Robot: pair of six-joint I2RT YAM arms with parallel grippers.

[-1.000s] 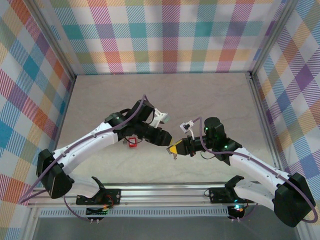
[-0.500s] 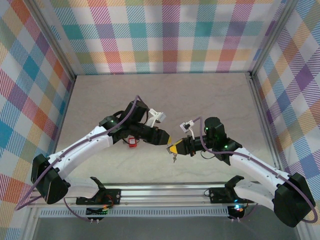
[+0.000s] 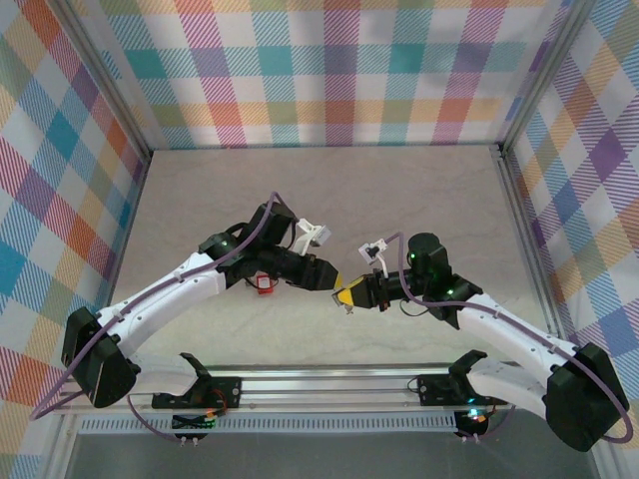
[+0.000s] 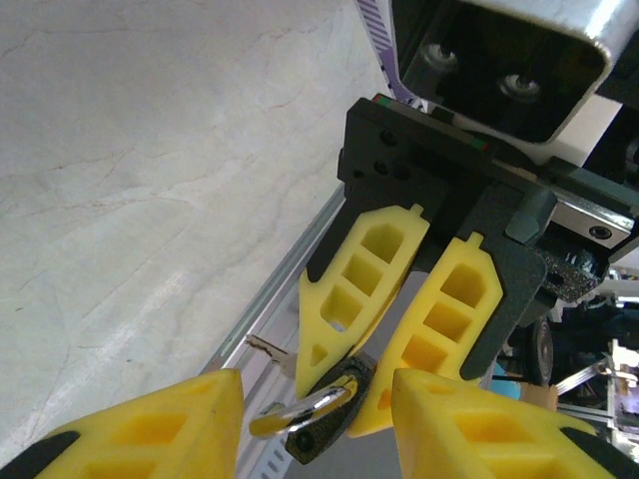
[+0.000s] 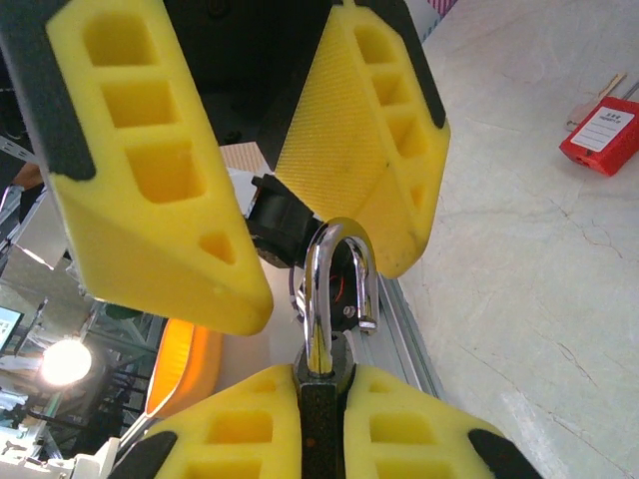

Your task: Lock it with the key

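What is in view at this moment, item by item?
padlock: one, black body with silver shackle, held up over the middle of the table, shackle open
key: one, silver, sticking out beside the padlock; too small to be sure
red lock: one, red with a white label, lying on the table under the left arm
table: one, pale beige
walls: multicoloured check, around the table
rail: one, metal, near edge
arms: two, white and black, meeting mid-table
left gripper: yellow fingers, open, either side of the shackle
right gripper: yellow fingers, shut on the padlock body
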